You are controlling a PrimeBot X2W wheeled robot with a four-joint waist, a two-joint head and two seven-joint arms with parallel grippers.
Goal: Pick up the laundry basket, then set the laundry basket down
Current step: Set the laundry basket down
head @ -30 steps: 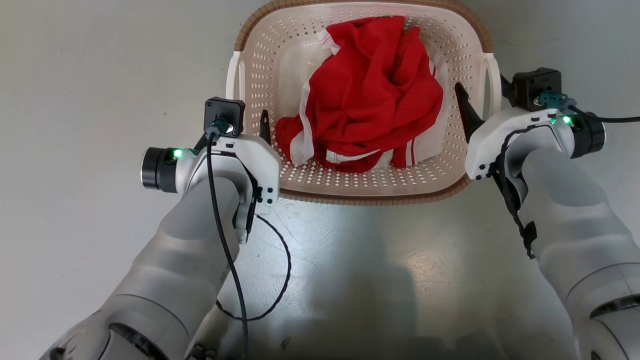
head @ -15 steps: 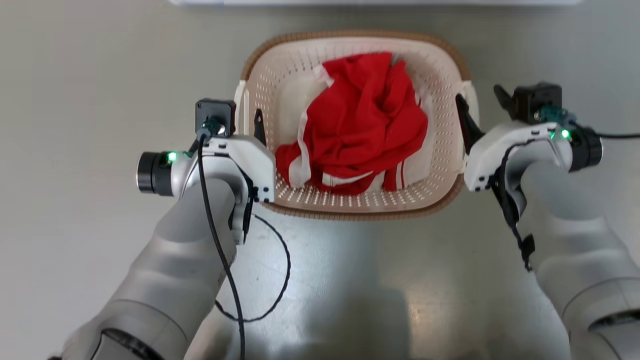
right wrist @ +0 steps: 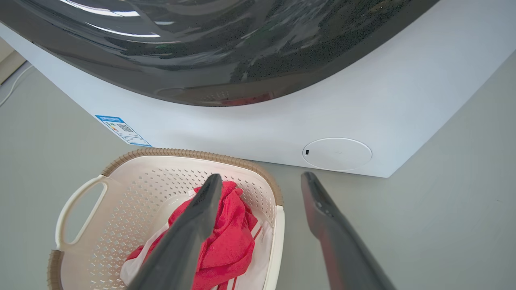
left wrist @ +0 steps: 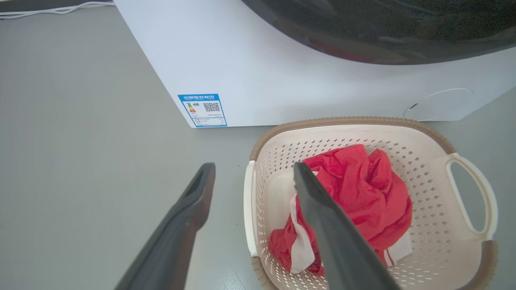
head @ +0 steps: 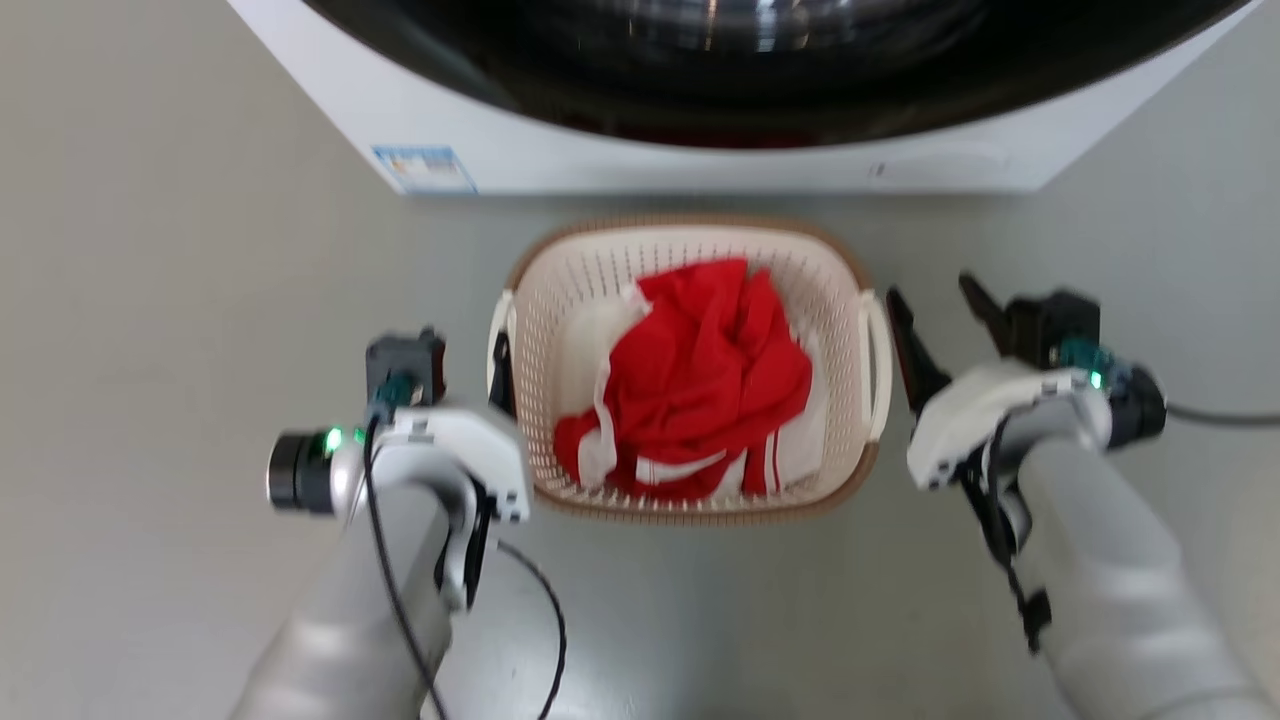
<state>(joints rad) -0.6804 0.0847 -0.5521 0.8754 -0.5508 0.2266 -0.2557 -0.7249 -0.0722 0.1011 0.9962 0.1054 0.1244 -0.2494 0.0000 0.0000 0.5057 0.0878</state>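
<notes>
The small cream-white perforated plastic laundry basket [head: 585,300] with a brown woven-look rim is seen standing on the smooth grey floor [head: 150,300], just in front of the large white washing machine [head: 600,150] with a dark glass door. A crumpled red garment [head: 710,380] with white stripes is contained in it. The left gripper [left wrist: 254,167] is held with its fingers spread wide, and the white left handle [left wrist: 246,209] is seen between them in the left wrist view, ungrasped. The right gripper [head: 930,290] is likewise parted wide, just beside the white right handle [head: 878,365], nothing being held.
</notes>
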